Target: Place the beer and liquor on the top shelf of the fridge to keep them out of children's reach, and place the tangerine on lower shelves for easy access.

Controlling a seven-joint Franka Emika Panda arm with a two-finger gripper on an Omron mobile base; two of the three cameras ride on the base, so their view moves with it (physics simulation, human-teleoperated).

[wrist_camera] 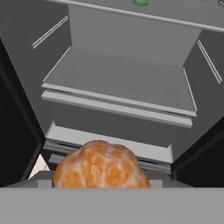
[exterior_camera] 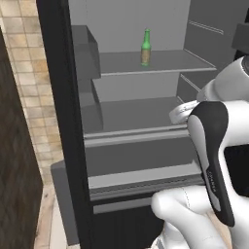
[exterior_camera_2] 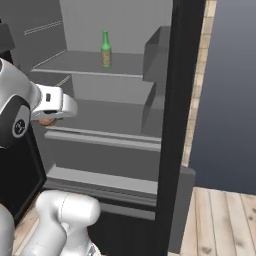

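**Tangerine pinched, hand in front of open fridge**

Fingers (wrist_camera: 101, 186) pinching the tangerine (wrist_camera: 101, 165): in the hand view the fruit sits right between them at the bottom, big and close, finger tips themselves mostly hidden behind it. In the right base view a sliver of orange shows under the white hand, at the left of the fridge (exterior_camera_2: 181, 100) opening, about level with the lower shelves (exterior_camera_2: 105, 137). Hand is near the front of the fridge; cannot tell if the fruit is over the shelf lip or just short of it.

Ahead of the fruit: a wide grey lower shelf with a thick pale lip, bare. Another lip and ledge below it.

Above: the top shelf of the fridge (exterior_camera: 165, 65), beer (exterior_camera: 145, 47) standing upright on it, roughly mid-shelf, well apart from the hand. Green bottle base peeks in at the top of the hand view.

Black fridge door stands open, grey door bins on its inner side.
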